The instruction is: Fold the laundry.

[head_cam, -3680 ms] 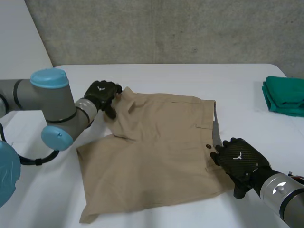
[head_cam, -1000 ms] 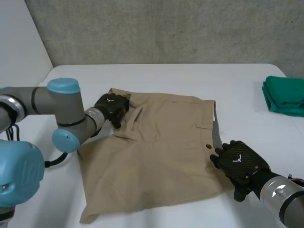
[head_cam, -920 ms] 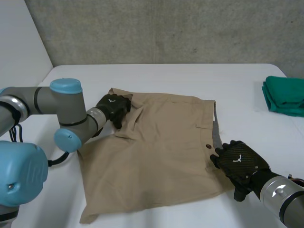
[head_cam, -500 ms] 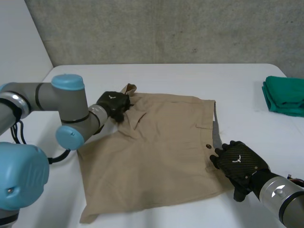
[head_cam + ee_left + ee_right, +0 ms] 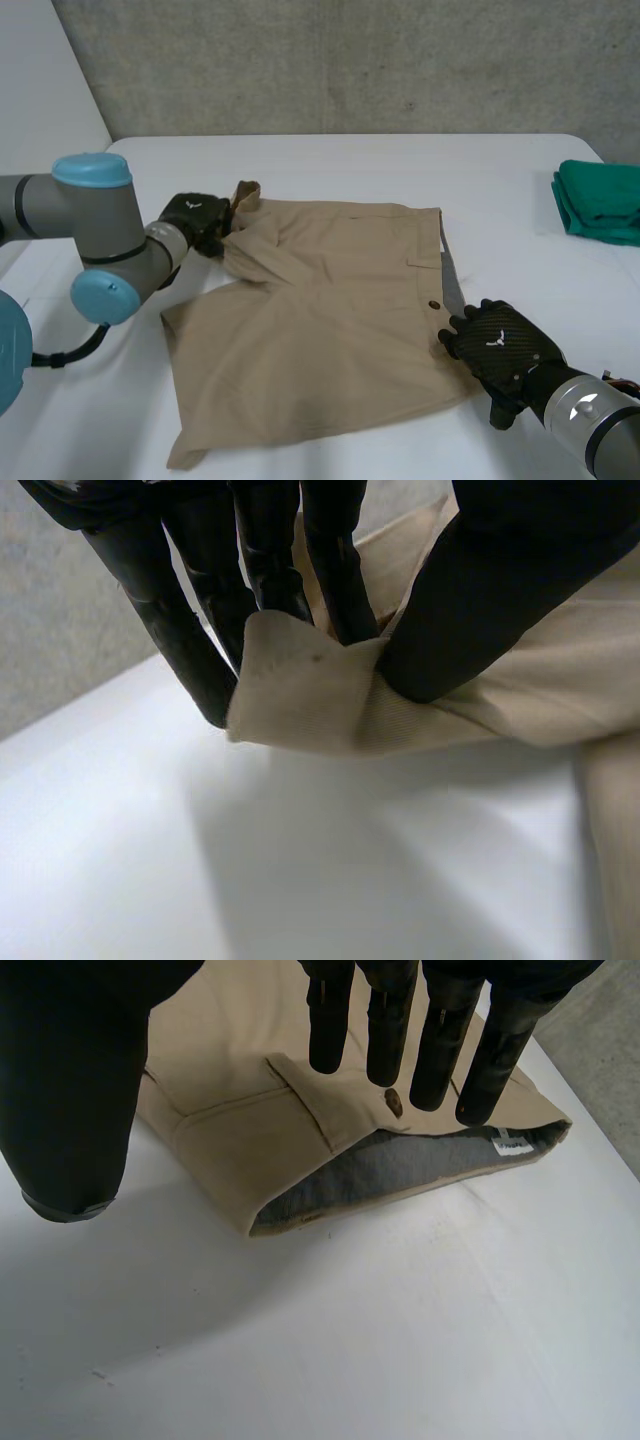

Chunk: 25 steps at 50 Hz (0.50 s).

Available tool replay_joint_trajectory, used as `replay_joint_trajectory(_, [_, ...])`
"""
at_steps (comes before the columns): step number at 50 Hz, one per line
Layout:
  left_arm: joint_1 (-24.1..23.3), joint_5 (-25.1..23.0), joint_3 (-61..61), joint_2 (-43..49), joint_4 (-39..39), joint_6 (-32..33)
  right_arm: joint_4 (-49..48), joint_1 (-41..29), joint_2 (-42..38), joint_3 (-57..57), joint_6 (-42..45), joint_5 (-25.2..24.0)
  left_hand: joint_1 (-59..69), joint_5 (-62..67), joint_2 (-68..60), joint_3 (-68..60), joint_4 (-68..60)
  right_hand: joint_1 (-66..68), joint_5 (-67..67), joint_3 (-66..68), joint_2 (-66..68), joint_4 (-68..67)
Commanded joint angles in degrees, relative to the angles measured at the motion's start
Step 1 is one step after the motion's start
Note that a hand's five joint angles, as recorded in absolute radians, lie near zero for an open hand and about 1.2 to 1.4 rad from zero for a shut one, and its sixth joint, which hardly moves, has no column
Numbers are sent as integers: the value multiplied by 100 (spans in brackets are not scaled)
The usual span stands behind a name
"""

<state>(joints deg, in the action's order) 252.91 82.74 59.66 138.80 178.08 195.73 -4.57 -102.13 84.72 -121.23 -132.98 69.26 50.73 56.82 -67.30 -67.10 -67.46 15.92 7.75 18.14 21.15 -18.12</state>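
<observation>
Left robot hand (image 5: 195, 218) pinching shorts (image 5: 320, 330) hem, right robot hand (image 5: 497, 345) fingers straight, waistband (image 5: 440, 250) facing right

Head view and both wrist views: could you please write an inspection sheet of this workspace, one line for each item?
surface: white table, plain.
job's things: beige shorts spread flat, one far corner lifted; folded green cloth apart from them, at the table's right edge.
clutter: nothing seen.
hands: left hand pinches the lifted corner of the shorts between fingers and thumb; right hand open, fingers straight over the shorts by the button.
cables: nothing seen across the laundry.
surroundings: grey concrete wall behind the table.
</observation>
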Motion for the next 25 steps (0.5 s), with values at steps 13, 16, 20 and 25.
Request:
replay_joint_trajectory(13, [109,243,740,-371,69,-9,0,-17,-8,-14,0,9,-81,-1691,1739,1718,1755,56,-127,-166,-468,165])
replay_joint_trajectory(16, [109,234,740,-406,69,-9,0,-17,-8,-23,0,0,-132,-1741,1789,1769,1805,56,-127,-166,-468,165])
replay_joint_trajectory(20, [83,216,714,-406,87,-9,0,-17,-17,-23,0,0,-250,-1859,1907,1887,1923,56,-127,-166,-468,165])
replay_joint_trajectory(25, [65,216,670,-327,131,9,0,-17,-17,-23,0,0,704,-906,953,933,970,56,-127,-166,-468,165])
